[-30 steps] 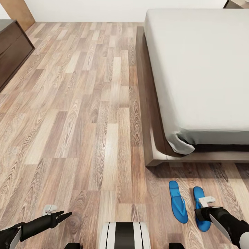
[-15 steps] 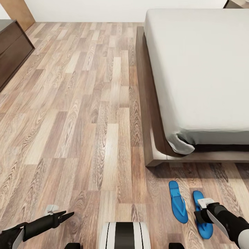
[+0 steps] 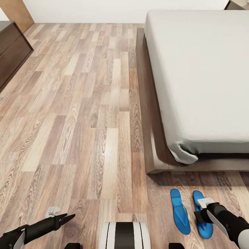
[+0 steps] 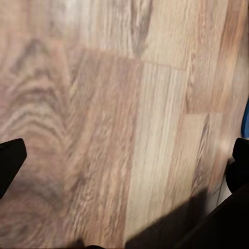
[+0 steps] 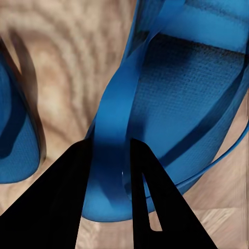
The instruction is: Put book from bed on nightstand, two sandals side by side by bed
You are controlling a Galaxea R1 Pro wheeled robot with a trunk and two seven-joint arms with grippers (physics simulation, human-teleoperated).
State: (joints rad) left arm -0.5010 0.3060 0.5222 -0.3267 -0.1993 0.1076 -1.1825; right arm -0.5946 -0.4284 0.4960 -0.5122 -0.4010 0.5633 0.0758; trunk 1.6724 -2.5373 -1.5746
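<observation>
Two bright blue sandals lie on the wood floor just past the foot of the bed, toes toward me. The left sandal lies free. My right gripper is on the right sandal. In the right wrist view its fingers are shut on that sandal's blue strap, with the other sandal beside it. My left gripper hangs low over bare floor, open and holding nothing. The mattress is flat and pale. The book is out of view.
A long low dark-brown cabinet lines the left wall. A corner of the dark wooden nightstand shows beyond the bed's far right. Wide plank floor runs between cabinet and bed. My base sits at the near edge.
The view has slid forward slightly. The right gripper shifted the right sandal a little toward me, then brought it more level with the left sandal. The left arm drifted slightly lower.
</observation>
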